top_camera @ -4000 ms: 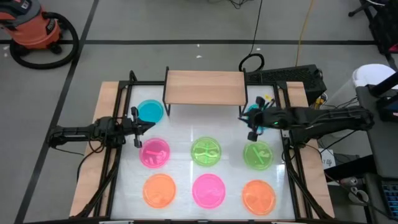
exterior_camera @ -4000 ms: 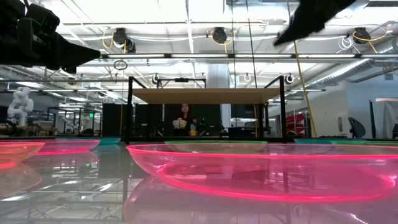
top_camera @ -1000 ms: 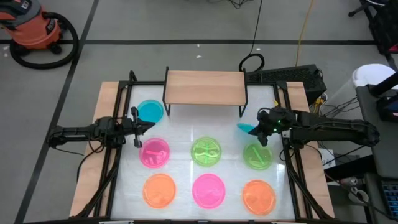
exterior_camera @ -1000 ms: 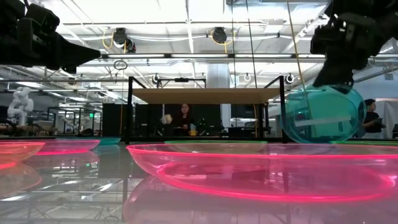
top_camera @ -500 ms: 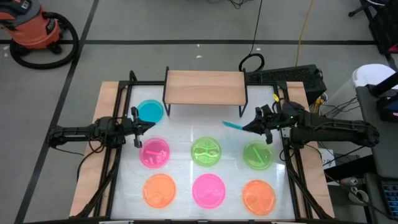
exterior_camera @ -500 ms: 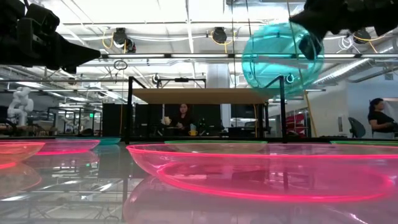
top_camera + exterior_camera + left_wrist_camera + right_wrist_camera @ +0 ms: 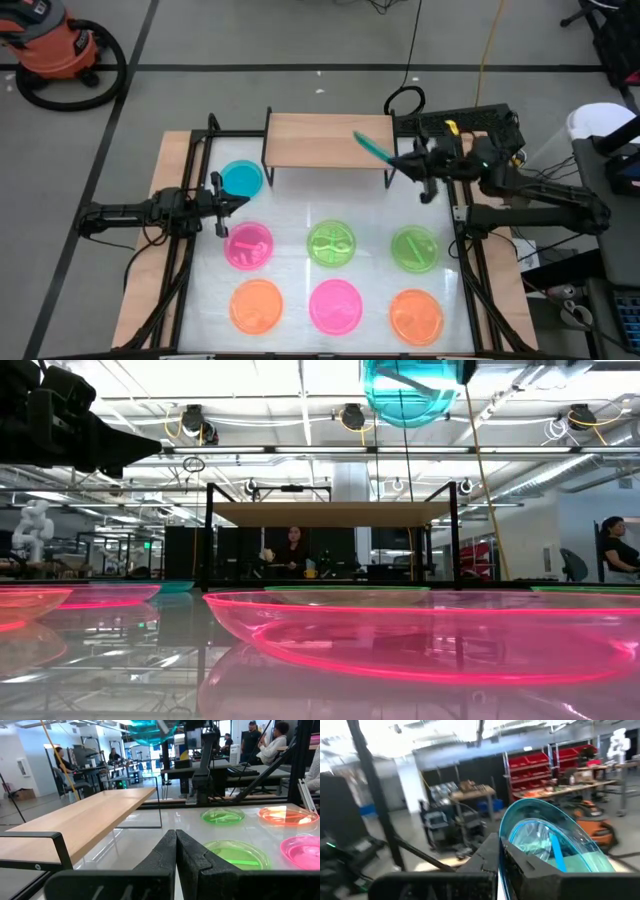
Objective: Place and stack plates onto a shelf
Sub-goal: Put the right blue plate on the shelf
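My right gripper is shut on a blue plate, high above the right end of the wooden shelf. The low view shows this plate well above the shelf top. My left gripper waits shut near the table's left side, between a second blue plate and a pink plate. Two green plates, two orange plates and another pink plate lie flat on the white tabletop. My right gripper pinches the blue plate by its rim between the two fingers, coming from the table's right side. The plate is lifted clear and stands steeply tilted, nearly on edge, reaching out beyond the fingertips over the shelf.
Black frame rails run along both sides of the table. The shelf's thin black legs stand at the far edge. People sit in the room beyond the table. An orange vacuum stands on the floor.
My right gripper has risen and moved toward the far edge and the shelf, carrying the blue plate from low beside the right green plate up over the shelf's right end. The plate has stayed steeply tilted. My left arm has kept still.
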Available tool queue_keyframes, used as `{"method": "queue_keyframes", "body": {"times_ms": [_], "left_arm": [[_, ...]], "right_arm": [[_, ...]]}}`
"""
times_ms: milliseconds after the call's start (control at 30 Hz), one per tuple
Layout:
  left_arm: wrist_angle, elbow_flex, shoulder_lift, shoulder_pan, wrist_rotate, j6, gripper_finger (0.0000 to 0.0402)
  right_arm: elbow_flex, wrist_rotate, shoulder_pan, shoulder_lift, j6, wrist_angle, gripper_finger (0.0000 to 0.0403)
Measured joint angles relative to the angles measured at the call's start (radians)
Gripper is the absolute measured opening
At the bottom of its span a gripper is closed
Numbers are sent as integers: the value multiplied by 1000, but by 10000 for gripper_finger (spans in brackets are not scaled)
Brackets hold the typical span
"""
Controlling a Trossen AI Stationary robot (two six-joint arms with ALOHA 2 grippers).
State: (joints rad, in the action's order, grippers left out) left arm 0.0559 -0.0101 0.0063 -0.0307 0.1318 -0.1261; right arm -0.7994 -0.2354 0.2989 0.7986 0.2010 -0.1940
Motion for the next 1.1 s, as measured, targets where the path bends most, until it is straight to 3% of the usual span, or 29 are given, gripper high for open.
{"method": "queue_keyframes", "body": {"times_ms": [200, 400, 600, 733, 900, 1100], "left_arm": [[0, 0, 0, 0, 0, 0, 8], [0, 0, 0, 0, 0, 0, 8], [0, 0, 0, 0, 0, 0, 8], [0, 0, 0, 0, 0, 0, 8], [0, 0, 0, 0, 0, 0, 8], [0, 0, 0, 0, 0, 0, 8]], "right_arm": [[-126, 5, 60, 213, -248, 123, 0], [-141, 58, 102, 359, -400, 160, 0], [-141, 71, 113, 456, -463, 201, 0], [-141, 196, 112, 495, -500, 241, 0], [-141, 265, 113, 514, -504, 324, 0], [-141, 261, 112, 513, -478, 351, 0]]}}
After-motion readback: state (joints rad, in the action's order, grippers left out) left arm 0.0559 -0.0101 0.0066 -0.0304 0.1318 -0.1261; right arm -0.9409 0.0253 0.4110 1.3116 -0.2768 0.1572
